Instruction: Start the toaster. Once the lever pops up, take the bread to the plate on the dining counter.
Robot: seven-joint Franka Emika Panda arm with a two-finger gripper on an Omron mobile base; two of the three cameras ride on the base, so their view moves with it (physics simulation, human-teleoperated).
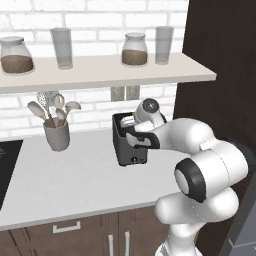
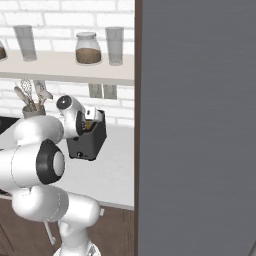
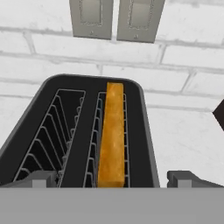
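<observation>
The dark toaster (image 1: 131,149) (image 2: 89,142) stands on the pale worktop by the brick wall. In the hand view I look down into its two slots, seen past the toaster's rim (image 3: 87,81). The orange-tan bread (image 3: 112,135) stands on edge in the right slot, and the left slot holds nothing. My gripper (image 1: 131,130) (image 2: 90,120) (image 3: 113,179) hangs just above the toaster's top, open, with one fingertip (image 3: 41,178) at each side of the bread and nothing held. The plate and the dining counter are out of view.
A grey utensil cup (image 1: 56,135) (image 2: 32,111) stands left of the toaster. A shelf (image 1: 100,72) with jars and glasses runs overhead. A tall dark panel (image 1: 220,65) (image 2: 200,125) closes off the right. Wall outlets (image 3: 116,17) sit behind the toaster. A black cooktop (image 1: 7,165) lies far left.
</observation>
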